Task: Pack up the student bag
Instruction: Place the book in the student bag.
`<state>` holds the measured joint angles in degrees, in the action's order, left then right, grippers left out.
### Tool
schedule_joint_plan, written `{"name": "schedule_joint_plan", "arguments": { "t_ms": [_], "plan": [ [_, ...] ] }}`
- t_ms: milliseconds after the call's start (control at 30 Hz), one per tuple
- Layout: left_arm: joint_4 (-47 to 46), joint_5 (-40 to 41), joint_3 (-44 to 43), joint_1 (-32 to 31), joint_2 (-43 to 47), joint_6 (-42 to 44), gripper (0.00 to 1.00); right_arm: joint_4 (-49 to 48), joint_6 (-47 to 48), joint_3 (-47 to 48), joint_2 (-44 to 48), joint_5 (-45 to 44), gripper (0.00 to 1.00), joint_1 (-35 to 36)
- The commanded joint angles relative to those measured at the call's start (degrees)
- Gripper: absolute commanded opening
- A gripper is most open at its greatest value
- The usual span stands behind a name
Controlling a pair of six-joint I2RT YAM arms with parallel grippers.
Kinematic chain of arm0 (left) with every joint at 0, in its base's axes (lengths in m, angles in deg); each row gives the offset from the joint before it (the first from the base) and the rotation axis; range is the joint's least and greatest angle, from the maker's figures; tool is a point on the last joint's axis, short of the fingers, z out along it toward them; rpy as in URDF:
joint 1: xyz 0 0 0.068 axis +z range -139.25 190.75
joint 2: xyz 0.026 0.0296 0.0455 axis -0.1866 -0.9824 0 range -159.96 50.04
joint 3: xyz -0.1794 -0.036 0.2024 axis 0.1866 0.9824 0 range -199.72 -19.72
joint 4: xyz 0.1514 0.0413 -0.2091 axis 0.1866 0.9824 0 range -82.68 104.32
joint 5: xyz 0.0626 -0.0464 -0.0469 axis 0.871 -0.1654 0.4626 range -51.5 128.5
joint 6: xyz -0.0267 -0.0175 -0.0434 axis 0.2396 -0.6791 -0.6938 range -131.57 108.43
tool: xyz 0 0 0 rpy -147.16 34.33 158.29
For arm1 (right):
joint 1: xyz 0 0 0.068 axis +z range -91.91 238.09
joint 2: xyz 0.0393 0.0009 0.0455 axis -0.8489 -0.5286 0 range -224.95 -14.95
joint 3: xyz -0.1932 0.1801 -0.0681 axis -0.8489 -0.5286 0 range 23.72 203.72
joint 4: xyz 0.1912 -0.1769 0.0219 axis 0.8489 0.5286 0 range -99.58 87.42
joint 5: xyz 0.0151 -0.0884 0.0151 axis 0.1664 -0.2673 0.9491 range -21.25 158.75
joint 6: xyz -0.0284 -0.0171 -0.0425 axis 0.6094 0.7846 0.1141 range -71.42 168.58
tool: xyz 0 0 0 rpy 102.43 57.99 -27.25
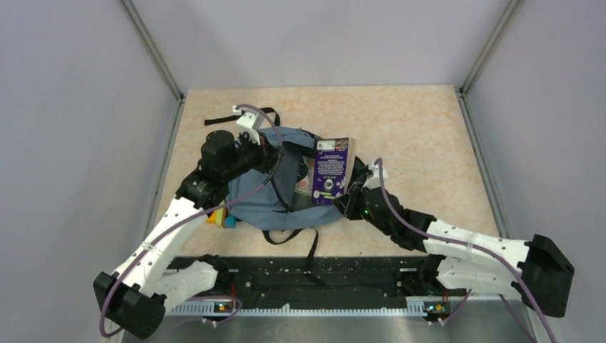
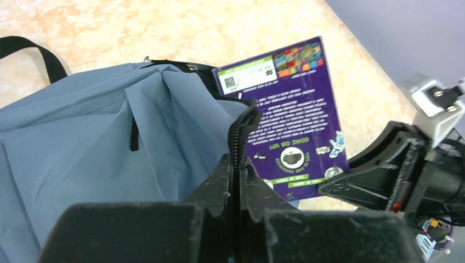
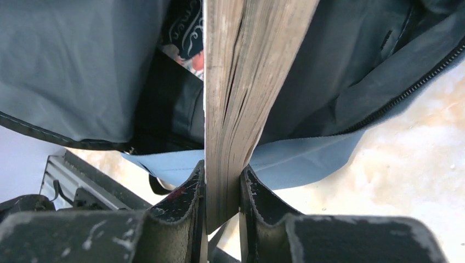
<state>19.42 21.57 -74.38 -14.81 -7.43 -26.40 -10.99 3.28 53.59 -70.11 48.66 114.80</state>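
Top external, student bag (image 1: 282, 212) flat, mouth pointing right toward book (image 1: 331, 171)

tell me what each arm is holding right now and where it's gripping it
The left tool pinches the student bag at the zipper edge of its opening; the right tool clamps the purple book across its covers at the near end.

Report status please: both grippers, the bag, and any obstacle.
Left gripper shut on student bag zipper edge, mouth held open. Right gripper shut on purple book, at the opening. Patterned item already inside, near book's path.
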Motion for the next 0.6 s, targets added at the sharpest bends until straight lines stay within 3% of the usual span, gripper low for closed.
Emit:
{"name": "schedule_joint_plan", "arguments": {
  "t_ms": [0, 233, 567],
  "plan": [
    [-6.6, -1.2, -0.4, 0.0, 2.6, 0.2, 0.00, -12.7, -6.2, -1.5, -1.7, 5.5, 0.00, -0.5],
    [-6.8, 2.2, -1.5, 0.0, 1.9, -0.6, 0.00, -12.7, -9.8, -3.7, -1.5, 9.4, 0.00, -0.5],
    [-7.2, -1.9, -1.6, 0.0, 0.6, 0.0, 0.00, -17.1, -11.3, -4.1, -3.1, 10.6, 0.00, -0.5]
  ]
}}
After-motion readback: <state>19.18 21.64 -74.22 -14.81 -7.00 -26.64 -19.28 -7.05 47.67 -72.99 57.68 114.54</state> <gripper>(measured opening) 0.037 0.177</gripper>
